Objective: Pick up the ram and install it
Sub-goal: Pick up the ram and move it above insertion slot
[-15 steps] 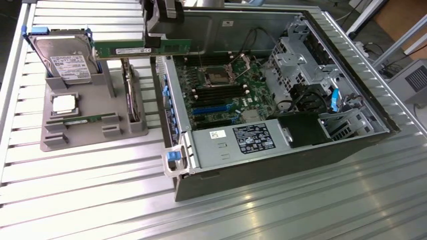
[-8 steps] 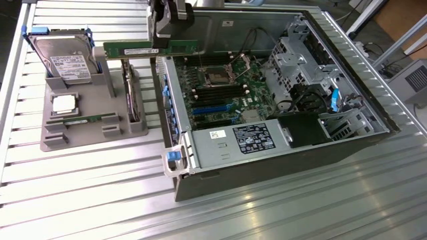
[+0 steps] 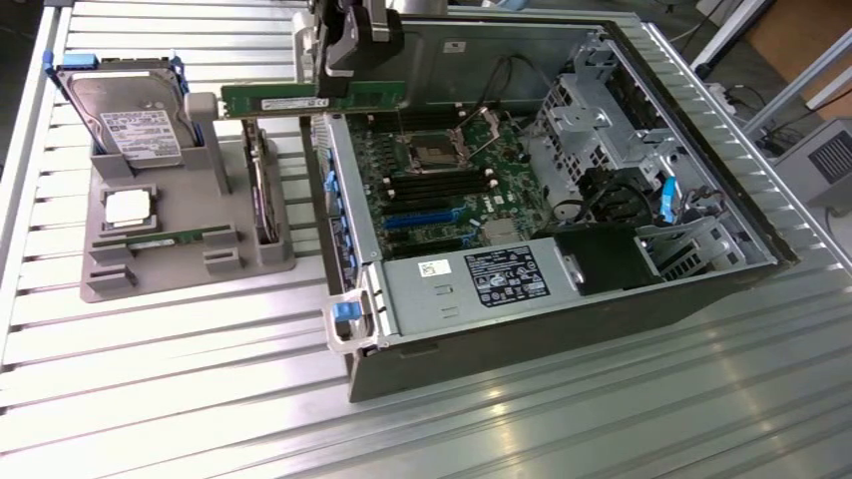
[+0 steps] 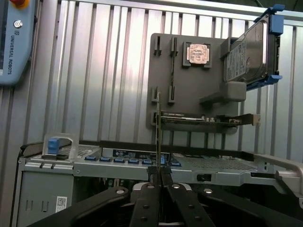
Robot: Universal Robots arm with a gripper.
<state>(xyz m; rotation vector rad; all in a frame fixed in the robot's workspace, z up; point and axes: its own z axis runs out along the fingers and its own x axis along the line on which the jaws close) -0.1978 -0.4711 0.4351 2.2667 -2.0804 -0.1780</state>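
The ram (image 3: 273,99) is up in the air, level, on its long edge, by the wall of the open computer (image 3: 440,349) nearest the grey holder (image 3: 160,269); the end effector (image 3: 341,88) pinches it near the middle. To do this well, the grip should stay tight and the stick level, lined up with the long black slots (image 3: 423,188); the arm points straight down from above the worktop (image 3: 174,389).

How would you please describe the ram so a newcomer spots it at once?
Find the computer case; the gripper hangs over its wall on the exterior view's left. The ram is the slim green stick it grips in mid-air, unlike the hard drive in the grey holder.
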